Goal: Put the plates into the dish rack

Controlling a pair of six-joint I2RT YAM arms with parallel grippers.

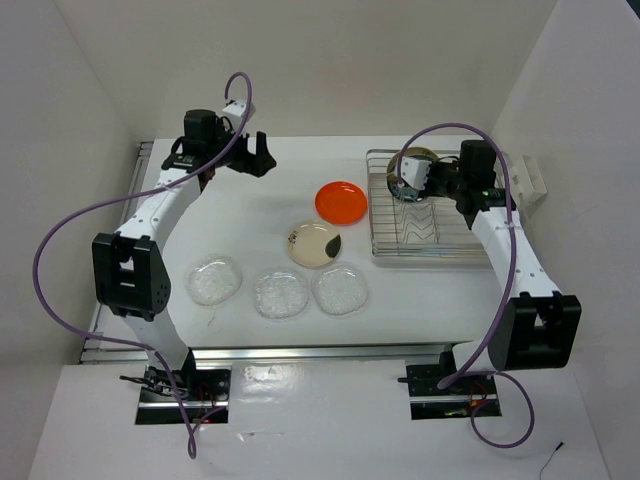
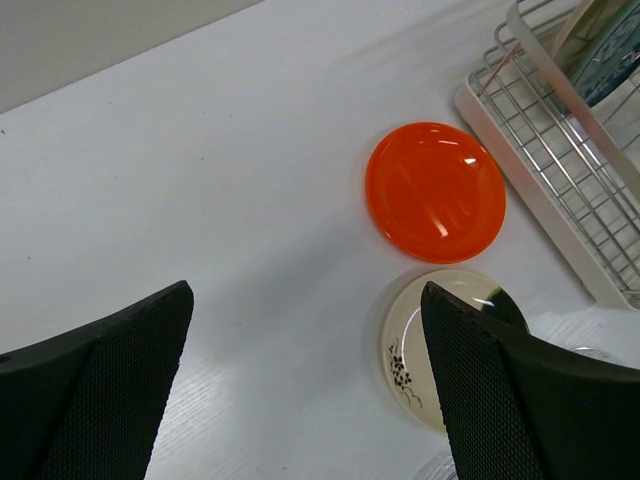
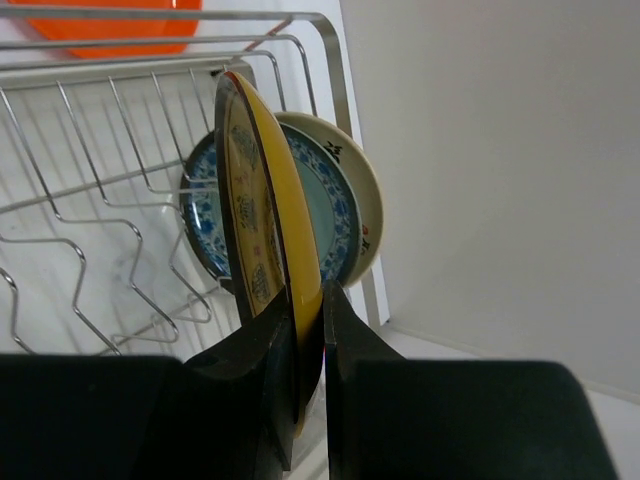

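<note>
plates (image 3: 345, 215) stand racked just behind brown plate (image 3: 252, 215) clamped in right gripper (image 3: 307, 322); left gripper (image 2: 305, 310) spread.

Dish rack (image 1: 425, 238) upper right held brown-gold plate (image 3: 255, 230) and two patterned plates (image 3: 335, 215) upright, orange plate (image 1: 341, 202), cream plate (image 1: 312, 243), three glass plates (image 1: 281, 294) lay flat centre.

A: What else was in shot?
B: White table (image 1: 250, 215), white walls (image 1: 330, 60) on three sides.
A: Anything more?
B: White ribbed bracket (image 1: 528, 177) at the table's far right. Metal rail (image 1: 320, 352) ran along the near edge.
</note>
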